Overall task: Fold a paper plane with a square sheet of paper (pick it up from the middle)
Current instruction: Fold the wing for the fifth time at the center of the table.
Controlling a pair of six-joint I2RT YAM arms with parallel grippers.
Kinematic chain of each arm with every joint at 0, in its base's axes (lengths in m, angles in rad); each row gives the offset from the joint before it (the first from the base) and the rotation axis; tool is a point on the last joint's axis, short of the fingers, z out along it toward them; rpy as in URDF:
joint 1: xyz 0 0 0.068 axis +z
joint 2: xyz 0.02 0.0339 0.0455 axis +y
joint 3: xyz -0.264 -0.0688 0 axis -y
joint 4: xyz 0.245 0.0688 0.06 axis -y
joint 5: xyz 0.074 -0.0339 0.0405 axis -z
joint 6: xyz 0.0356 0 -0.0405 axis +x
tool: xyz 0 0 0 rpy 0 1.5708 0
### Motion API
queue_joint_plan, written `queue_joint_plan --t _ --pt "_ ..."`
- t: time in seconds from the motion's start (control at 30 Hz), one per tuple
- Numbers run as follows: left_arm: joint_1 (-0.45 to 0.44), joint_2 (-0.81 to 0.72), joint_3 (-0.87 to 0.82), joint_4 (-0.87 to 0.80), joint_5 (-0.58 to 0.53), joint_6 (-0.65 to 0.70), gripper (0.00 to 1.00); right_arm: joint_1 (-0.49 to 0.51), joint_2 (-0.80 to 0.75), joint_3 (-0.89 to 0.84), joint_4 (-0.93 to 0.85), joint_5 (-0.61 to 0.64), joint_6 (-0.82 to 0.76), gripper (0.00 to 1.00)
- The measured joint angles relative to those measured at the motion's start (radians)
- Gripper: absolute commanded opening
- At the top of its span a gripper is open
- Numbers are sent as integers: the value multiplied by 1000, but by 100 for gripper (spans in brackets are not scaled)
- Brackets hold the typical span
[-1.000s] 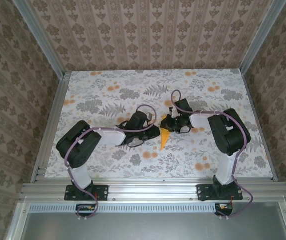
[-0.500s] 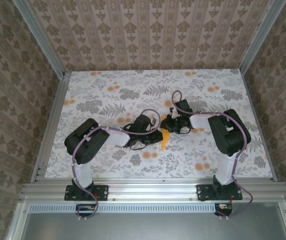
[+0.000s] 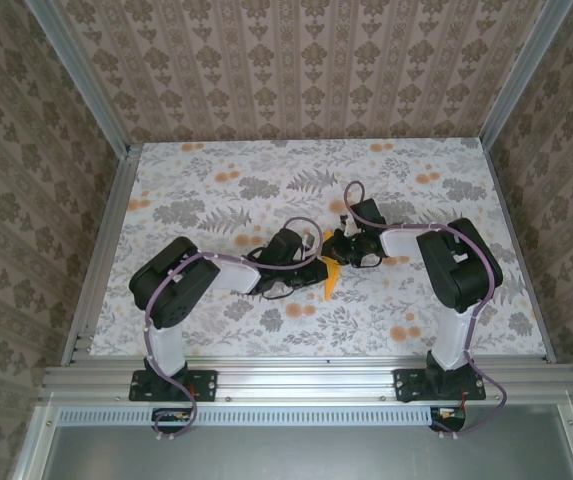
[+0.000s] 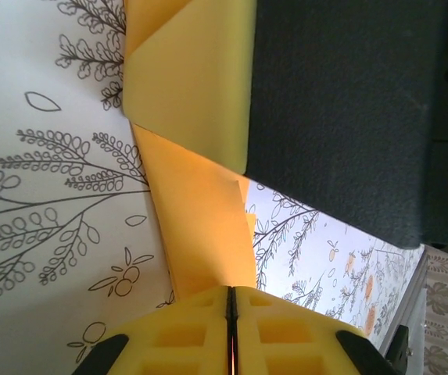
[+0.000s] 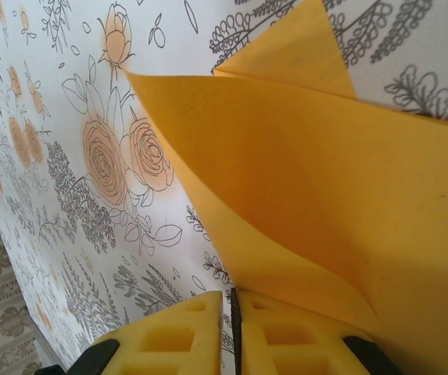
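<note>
Two-handed work on a partly folded paper plane [image 3: 331,277]. The left gripper [image 4: 229,293] has its yellow fingers [image 4: 192,308] pressed together with no gap, and an orange sliver in the seam shows the paper nipped between them. The right gripper [image 5: 230,297] is slightly open at a lower edge of the sheet. Judged from this, the step in hand is setting or sharpening a lengthwise fold, with a finished dart some way off. To do it well, both grippers should hold firm while the arms move as a pair, so that the thin paper is drawn just taut between them and neither tears nor slips. The layers should be lined up along the centre crease before any pressing down onto the floral tablecloth [image 3: 216,190], since a skewed crease is hard to undo. Just beyond the left fingertips the paper rises as a narrow bright-orange strip with a raised layer edge along it, running up to the right gripper's pale finger and black body, which it appears to touch. Beyond the right fingertips it fans into a broad, smooth, slightly bowed panel, apparently lifted off the cloth, with a smaller pointed flap behind. From above, it lies between the two grippers, tapering to a point toward the arm bases.
</note>
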Motion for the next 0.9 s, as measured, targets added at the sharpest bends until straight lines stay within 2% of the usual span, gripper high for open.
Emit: queue_joint_plan --t 0.23,0.53,0.9 --pt "-15 0 3 -74 -13 27 6 -5 -5 0 -1 0 0 14" --pt "-20 0 13 -101 -27 53 3 -19 -88 -3 -4 27 0 14" --pt "-27 0 37 -149 -42 84 0 26 -121 -87 -33 27 6 12"
